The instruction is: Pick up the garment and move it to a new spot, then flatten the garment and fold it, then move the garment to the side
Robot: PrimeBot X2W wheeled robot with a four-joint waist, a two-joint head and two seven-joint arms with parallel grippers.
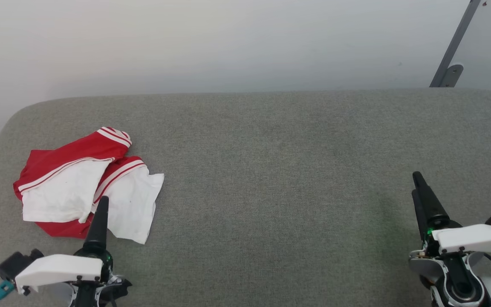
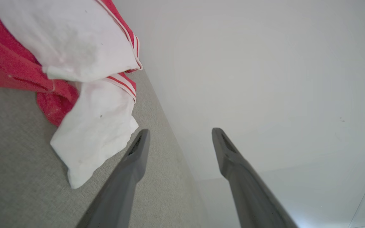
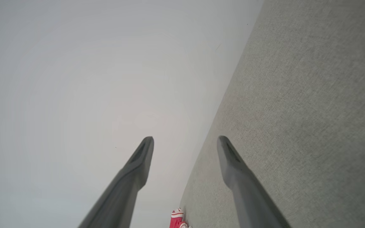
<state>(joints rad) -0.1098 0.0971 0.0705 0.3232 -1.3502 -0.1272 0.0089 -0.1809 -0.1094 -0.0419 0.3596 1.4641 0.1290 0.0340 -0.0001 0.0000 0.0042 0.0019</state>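
nearest, the left tool [image 2: 179,134] and right tool [image 3: 185,142] both stand wide open, holding nothing, over the grey fabric-topped desk [image 1: 271,170]. just beyond the left tool, the red-and-white jersey [image 1: 79,183] lies crumpled near the desk's left end. behind is a pale wall [image 1: 228,42].

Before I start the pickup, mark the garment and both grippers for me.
garment [image 1: 64,192]: head view, on the white fold of the crumpled heap.
left gripper [image 2: 180,131]: left wrist view, midway between its open fingertips.
right gripper [image 3: 185,138]: right wrist view, midway between its open fingertips.
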